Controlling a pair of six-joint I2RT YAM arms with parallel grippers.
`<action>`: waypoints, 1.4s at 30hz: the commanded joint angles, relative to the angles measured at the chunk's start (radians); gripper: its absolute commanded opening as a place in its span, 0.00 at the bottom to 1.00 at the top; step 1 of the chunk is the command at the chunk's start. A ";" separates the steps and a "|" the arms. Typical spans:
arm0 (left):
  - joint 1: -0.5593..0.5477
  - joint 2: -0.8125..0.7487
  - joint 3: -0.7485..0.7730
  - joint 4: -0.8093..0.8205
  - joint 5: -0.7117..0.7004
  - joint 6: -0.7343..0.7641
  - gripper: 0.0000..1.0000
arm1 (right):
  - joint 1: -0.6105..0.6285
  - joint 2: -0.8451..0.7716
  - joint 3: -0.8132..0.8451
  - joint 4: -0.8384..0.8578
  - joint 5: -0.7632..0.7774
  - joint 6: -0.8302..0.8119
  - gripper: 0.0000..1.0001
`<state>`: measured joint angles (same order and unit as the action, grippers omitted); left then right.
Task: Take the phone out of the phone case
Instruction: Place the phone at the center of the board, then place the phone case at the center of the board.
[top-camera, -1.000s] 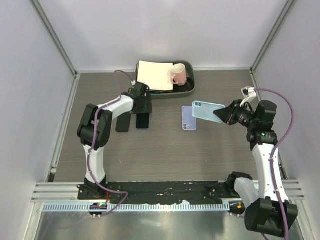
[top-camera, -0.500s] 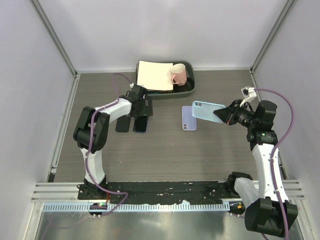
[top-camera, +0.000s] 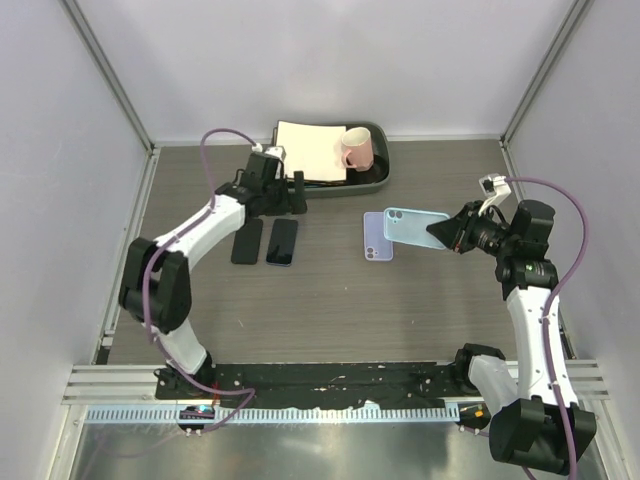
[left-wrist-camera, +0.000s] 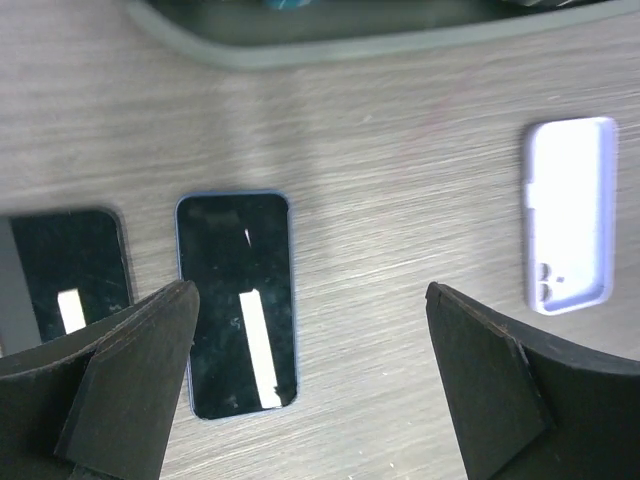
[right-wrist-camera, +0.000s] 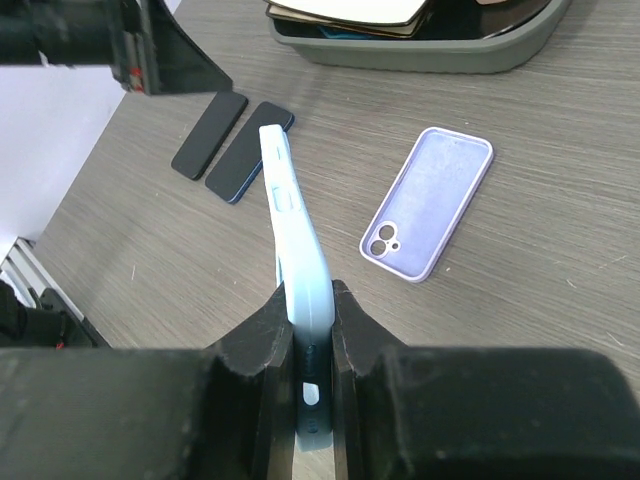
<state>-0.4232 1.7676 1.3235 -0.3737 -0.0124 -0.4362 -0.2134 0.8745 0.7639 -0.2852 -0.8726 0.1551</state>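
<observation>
Left gripper (left-wrist-camera: 310, 300) had pulled back from the dark blue phone (left-wrist-camera: 238, 300), fingers spread wide and empty; that phone lay flat on the table (left-wrist-camera: 400, 130), just beside a black phone (left-wrist-camera: 70, 270). Right gripper (right-wrist-camera: 310, 300) clamped the light blue case (right-wrist-camera: 295, 230) on edge, near a lilac case (right-wrist-camera: 428, 203).

Two phones (top-camera: 281, 241) left, lilac case (top-camera: 377, 237) centre — bare tabletop (top-camera: 325, 255) between, tray (top-camera: 372, 183) behind
</observation>
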 joint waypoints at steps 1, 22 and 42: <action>0.001 -0.143 0.006 0.035 0.074 0.077 1.00 | -0.004 -0.040 0.098 -0.110 -0.060 -0.139 0.01; -0.235 -0.177 0.215 -0.142 0.948 0.700 1.00 | 0.078 0.181 0.442 -1.171 -0.250 -1.198 0.01; -0.477 -0.027 0.310 -0.243 0.870 0.746 1.00 | 0.172 0.135 0.394 -1.022 -0.218 -1.051 0.01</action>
<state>-0.8604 1.7214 1.5864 -0.6113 0.8669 0.2996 -0.0521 1.0267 1.1683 -1.3411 -1.0893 -0.9550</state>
